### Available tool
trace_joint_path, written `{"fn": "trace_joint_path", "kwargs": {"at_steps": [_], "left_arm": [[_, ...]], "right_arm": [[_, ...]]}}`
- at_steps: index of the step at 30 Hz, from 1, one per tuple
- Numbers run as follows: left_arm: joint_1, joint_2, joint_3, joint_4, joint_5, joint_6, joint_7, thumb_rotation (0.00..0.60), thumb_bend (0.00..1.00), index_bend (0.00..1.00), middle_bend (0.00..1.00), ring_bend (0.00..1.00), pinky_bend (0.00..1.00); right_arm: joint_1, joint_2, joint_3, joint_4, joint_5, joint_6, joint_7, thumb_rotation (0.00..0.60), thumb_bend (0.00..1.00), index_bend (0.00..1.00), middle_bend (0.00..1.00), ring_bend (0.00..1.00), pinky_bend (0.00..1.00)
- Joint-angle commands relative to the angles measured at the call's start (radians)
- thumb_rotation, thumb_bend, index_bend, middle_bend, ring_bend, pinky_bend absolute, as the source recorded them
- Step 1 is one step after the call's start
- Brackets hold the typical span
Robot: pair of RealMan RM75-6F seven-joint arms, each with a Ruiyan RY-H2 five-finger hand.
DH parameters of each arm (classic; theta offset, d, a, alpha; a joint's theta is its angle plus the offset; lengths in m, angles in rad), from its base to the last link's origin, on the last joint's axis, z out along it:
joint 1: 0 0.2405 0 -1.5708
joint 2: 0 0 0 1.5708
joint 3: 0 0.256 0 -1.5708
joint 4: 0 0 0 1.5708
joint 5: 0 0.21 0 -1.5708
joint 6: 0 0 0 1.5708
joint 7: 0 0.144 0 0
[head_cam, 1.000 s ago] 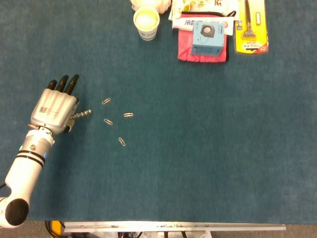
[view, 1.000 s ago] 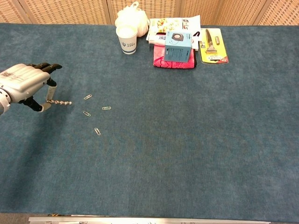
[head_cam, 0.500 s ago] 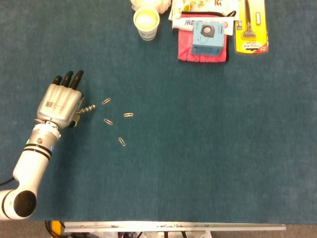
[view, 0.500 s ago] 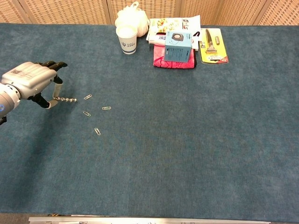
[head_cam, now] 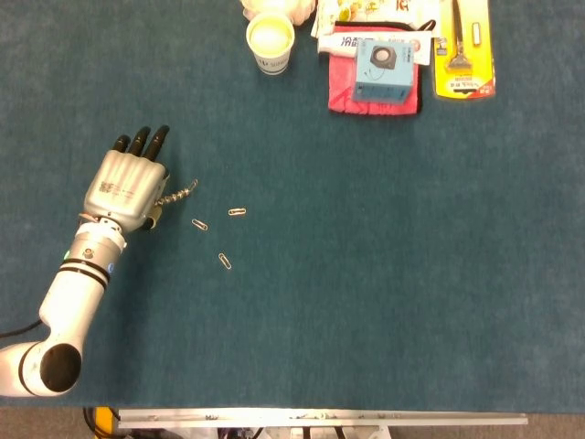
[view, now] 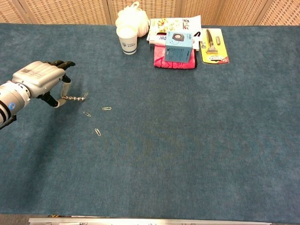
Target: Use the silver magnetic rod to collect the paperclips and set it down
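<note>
My left hand (head_cam: 128,185) (view: 41,79) holds the silver magnetic rod (head_cam: 174,196) (view: 72,98) at the table's left, the rod pointing right. One paperclip (head_cam: 192,187) (view: 85,96) clings to the rod's tip. Three more paperclips lie on the blue cloth to its right: one (head_cam: 199,224) (view: 87,114) just below the tip, one (head_cam: 237,212) (view: 107,108) further right, and one (head_cam: 225,262) (view: 97,132) nearer the front. My right hand shows in neither view.
At the far edge stand a paper cup (head_cam: 270,42) (view: 127,39), a blue box (head_cam: 381,69) (view: 179,46) on a pink cloth (head_cam: 344,91), a yellow razor pack (head_cam: 465,50) (view: 214,46) and printed packets (view: 171,24).
My left hand moved right and slightly away with the rod. The rod's tip reached the nearest paperclip, which now sticks to it.
</note>
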Motion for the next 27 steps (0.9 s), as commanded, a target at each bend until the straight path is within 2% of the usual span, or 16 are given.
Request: {"fn": "trace_joint_path", "kwargs": {"at_steps": [1,5,20,27], "left_arm": [[-0.003,-0.005,0.004,0.003,-0.003,0.000,0.002,0.600,0.32,0.58,0.00,0.00,0.14],[0.000,-0.002,0.011,-0.012,0.009,0.015,-0.002,0.600,0.32,0.58,0.00,0.00,0.14],[0.026,0.045,0.074,-0.202,0.126,0.113,0.060,0.600,0.32,0.58,0.00,0.00,0.14],[0.035,0.038,0.092,-0.213,0.126,0.125,0.084,0.600,0.32,0.58,0.00,0.00,0.14]], "right_arm": [[0.000,0.001,0.000,0.000,0.000,0.001,0.000,0.600,0.00,0.32,0.26,0.21,0.36],[-0.001,0.002,0.001,-0.001,0.000,0.002,0.002,0.600,0.00,0.32,0.26,0.21,0.36],[-0.001,0.004,0.000,-0.006,-0.003,0.003,0.003,0.600,0.00,0.32,0.26,0.21,0.36],[-0.001,0.006,0.001,-0.009,-0.005,0.006,0.004,0.600,0.00,0.32,0.26,0.21,0.36]]}}
